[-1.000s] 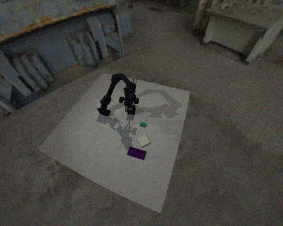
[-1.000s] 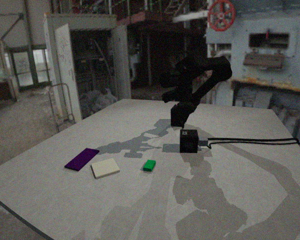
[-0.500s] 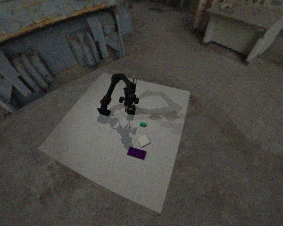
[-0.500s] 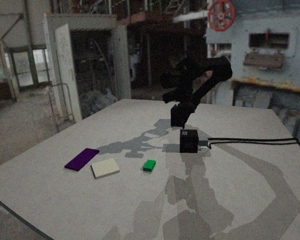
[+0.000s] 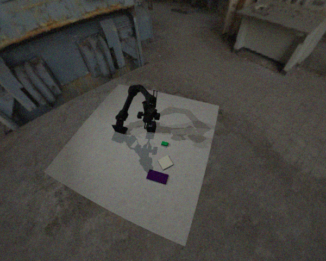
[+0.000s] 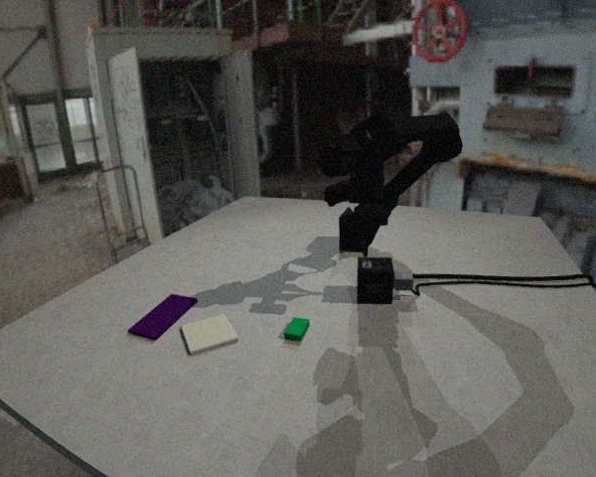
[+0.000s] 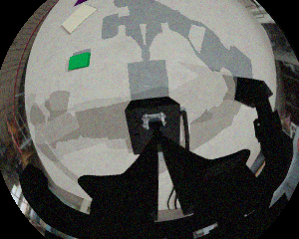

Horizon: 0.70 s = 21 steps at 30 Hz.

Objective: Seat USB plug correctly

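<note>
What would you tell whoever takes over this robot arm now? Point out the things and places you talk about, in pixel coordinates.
Gripper [image 5: 150, 121] [image 6: 366, 253] [image 7: 157, 141]: jaws shut, apparently on the mostly hidden USB plug.
Black power cube [image 5: 151, 128] [image 6: 374, 281] [image 7: 137, 130]: on the pale table [image 5: 124, 179] [image 6: 246, 410] [image 7: 105, 85], just under the fingertips.
Done: plug apparently gripped; its orientation and depth can't be told.
Left: check it's right way round and fully seated, release, move clear.

Top and exterior, high and low, share tabletop; wrist close, facing down.

The fingertips hide the USB plug, and the purple slab [image 7: 81, 2] is cut off by the wrist view's edge.
</note>
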Tool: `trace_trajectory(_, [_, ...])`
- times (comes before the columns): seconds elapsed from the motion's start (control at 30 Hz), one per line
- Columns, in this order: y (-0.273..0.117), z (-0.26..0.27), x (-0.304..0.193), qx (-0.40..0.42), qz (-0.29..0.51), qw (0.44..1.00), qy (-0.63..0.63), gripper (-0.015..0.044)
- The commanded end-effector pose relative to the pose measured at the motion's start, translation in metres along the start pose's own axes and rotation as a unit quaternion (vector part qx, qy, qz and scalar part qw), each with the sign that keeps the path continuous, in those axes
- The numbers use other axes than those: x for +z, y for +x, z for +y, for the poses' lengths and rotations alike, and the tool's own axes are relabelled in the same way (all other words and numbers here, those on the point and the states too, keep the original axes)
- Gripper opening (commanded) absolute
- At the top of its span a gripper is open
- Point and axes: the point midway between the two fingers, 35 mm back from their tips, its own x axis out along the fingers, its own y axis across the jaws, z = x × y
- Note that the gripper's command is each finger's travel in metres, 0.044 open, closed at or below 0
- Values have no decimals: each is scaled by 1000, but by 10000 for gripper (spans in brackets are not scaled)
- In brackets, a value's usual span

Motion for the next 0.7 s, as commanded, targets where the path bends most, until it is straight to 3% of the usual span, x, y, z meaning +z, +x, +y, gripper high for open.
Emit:
trace_trajectory(0.0, [0, 0, -2, 3, 1, 1000, 0, 0])
trace_trajectory(0.67, [3, 0, -5, 3, 1, 1000, 1, 0])
